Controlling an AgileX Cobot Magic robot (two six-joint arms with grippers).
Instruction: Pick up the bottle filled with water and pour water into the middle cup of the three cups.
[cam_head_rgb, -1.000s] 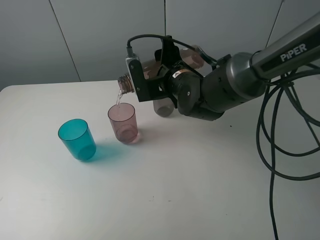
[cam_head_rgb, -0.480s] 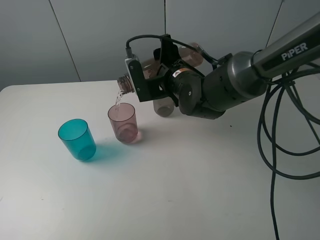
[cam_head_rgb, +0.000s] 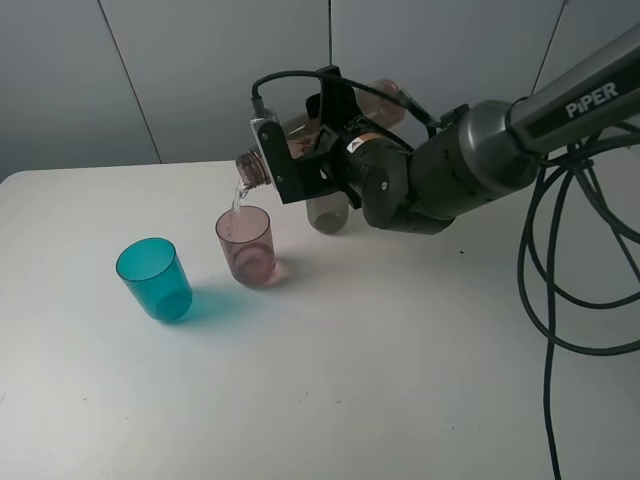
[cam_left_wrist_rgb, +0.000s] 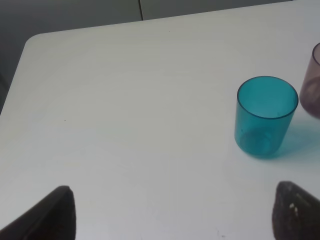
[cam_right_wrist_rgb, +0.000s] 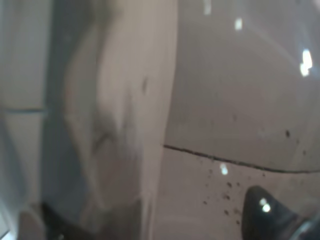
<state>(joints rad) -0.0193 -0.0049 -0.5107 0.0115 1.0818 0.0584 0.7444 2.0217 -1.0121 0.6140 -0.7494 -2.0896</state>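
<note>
translucent brown plastic, probably thin-walled and slick, the bottle lies tilted, clamped mid-body in the right end effector, its neck just ahead, above the middle cup; hold firmly without crushing.

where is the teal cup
In the high view, the teal cup stands upright at the left of the table, just left of the pink cup, not touching it.

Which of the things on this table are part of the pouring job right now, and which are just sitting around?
In use: tall smoky brown plastic bottle, tilted in the right gripper; pale pink translucent plastic tumbler, being poured into.
Sitting by: teal-blue translucent plastic tumbler; smoky grey tumbler, partly hidden behind the gripper.
</note>
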